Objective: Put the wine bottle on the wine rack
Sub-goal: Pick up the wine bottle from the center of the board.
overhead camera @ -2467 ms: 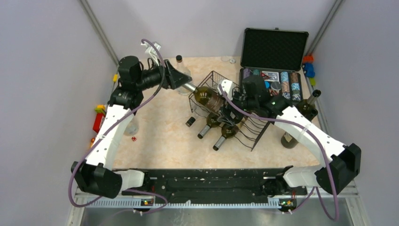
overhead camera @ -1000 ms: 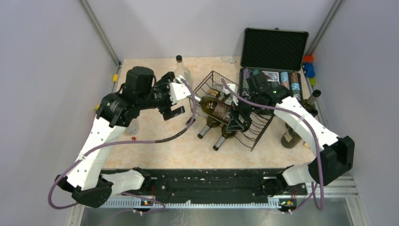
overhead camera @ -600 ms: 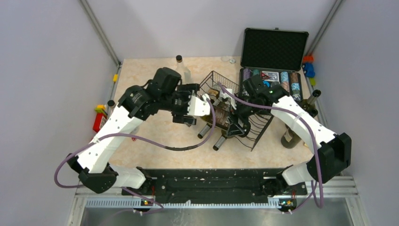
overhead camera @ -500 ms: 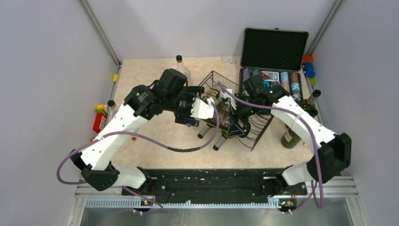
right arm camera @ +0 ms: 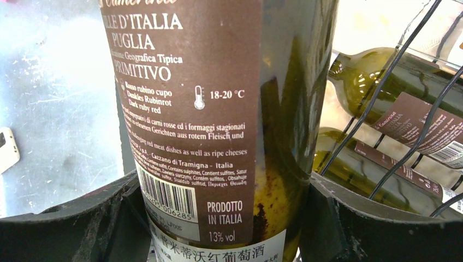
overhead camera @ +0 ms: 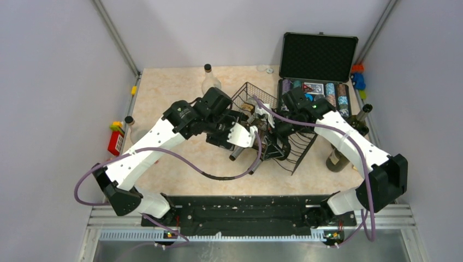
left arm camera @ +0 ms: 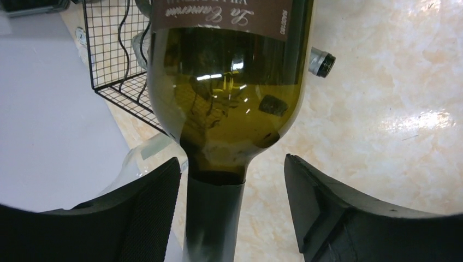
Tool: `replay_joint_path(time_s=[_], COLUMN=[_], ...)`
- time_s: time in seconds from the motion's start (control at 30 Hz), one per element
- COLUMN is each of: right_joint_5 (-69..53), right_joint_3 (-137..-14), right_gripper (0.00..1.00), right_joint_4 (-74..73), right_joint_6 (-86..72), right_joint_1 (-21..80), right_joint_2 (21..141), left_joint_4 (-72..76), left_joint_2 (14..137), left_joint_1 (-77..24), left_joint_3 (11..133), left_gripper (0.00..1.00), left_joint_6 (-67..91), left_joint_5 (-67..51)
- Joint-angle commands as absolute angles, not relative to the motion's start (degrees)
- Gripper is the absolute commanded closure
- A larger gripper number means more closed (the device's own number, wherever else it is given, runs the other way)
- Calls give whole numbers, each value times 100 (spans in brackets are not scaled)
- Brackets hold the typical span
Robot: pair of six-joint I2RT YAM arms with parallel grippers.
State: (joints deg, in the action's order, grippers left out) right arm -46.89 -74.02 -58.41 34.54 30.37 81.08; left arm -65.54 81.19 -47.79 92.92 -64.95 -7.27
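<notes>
Grips the wine bottle round its labelled body with the right pincer, pads pressed against the glass on both sides. Brackets the bottle's neck with the left pincer, spread rather than clamped: one finger just beside the neck, the other apart from it, with the tabletop showing in the gap.

Carries the bottle roughly level at the left part of the wine rack, neck toward the left arm and base toward the right one. Cannot tell from above whether resting in a cradle or hanging just over the wires, since both pincers cover it there.

Shows, in the right wrist view, two more bottles lying in the rack just beside the held one, behind black wires. Shows, in the left wrist view, the rack's black grid past the bottle's shoulder and the mouth of another bottle over the tabletop.

Finds the rack mid-tabletop, somewhat right of centre, with an open black case just beyond its far right side.
</notes>
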Motion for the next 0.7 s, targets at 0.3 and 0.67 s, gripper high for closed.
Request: replay_joint_path(time_s=[0.3, 0.67], right_joint_5=[-5272, -5282], right_joint_3=[-7616, -7627], right_gripper=[100, 100], right_joint_4=[-5803, -5807], right_joint_6=[3735, 3735], right_joint_1=[3103, 3111], right_joint_2=[8000, 7989], left_joint_4=[-6169, -6064], left_joint_2=[8182, 8241], left_joint_1=[-4808, -4816], left_joint_3=[9017, 8947], left_gripper=[34, 39], left_joint_6=[-6770, -6741], left_joint_5=[-178, -281])
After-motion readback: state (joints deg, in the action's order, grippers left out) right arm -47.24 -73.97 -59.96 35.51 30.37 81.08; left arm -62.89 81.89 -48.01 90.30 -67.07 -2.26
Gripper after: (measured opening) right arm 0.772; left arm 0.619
